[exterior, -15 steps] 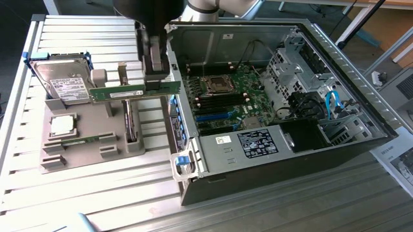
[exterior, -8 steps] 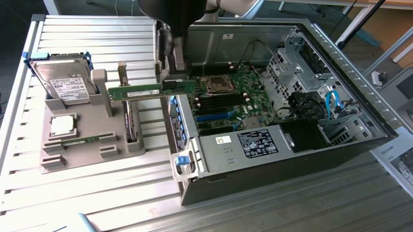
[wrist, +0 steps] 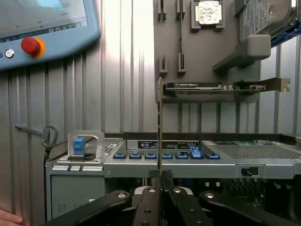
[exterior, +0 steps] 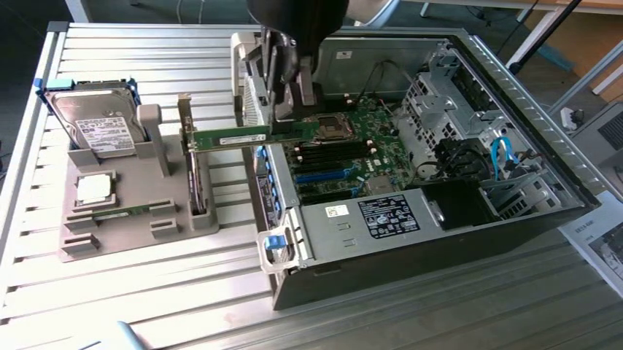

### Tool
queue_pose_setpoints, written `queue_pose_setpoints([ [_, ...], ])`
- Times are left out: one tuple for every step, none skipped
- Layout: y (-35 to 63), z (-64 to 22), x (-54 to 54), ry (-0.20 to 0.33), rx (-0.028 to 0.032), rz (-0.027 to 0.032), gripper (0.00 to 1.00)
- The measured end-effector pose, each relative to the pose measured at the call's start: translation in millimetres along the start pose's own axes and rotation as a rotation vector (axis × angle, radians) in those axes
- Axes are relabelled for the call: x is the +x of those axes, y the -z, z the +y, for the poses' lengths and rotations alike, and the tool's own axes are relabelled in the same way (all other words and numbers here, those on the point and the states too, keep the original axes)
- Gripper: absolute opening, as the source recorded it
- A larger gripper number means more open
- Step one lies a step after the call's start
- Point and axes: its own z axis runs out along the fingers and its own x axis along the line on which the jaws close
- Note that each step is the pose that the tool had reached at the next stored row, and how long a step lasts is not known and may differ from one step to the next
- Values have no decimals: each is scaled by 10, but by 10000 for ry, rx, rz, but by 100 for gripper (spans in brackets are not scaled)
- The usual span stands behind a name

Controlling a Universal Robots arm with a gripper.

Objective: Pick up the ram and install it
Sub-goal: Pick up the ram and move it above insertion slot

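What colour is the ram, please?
The ram is green; the exterior view shows it best.

A ribbed aluminium desk [exterior: 136,292] of long parallel slats spreads across the scene. Strong light washes its near part on the exterior view's left almost white, while the near part on the exterior view's right lies in duller grey. Past the far left corner there is dark floor [exterior: 20,44]. At the far right stand a wooden board [exterior: 594,33] and a slanting black pole [exterior: 545,33], and a printed sheet [exterior: 603,248] lies at the desk's right edge
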Motion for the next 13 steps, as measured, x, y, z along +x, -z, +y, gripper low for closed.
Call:
queue_pose_setpoints([
  [0, -26, 2, 0, 0, -1, 12],
  [0, -54, 3, 0, -2, 0, 12],
  [0, -75, 4, 0, -2, 0, 12],
  [0, -101, 6, 0, -2, -1, 12],
  [-1, -126, 8, 0, -3, -1, 12],
  [0, -146, 9, 0, -3, -1, 12],
  [0, -177, 11, 0, -4, 0, 12],
  [-1, -202, 13, 1, -4, -1, 12],
  [-1, -235, 15, 1, -5, -1, 12],
  [0, -261, 16, 0, -5, 0, 12],
  [-1, -287, 18, 0, -6, -1, 12],
  [-1, -310, 19, 0, -6, 0, 12],
  [0, -340, 21, 0, -7, 0, 12],
])
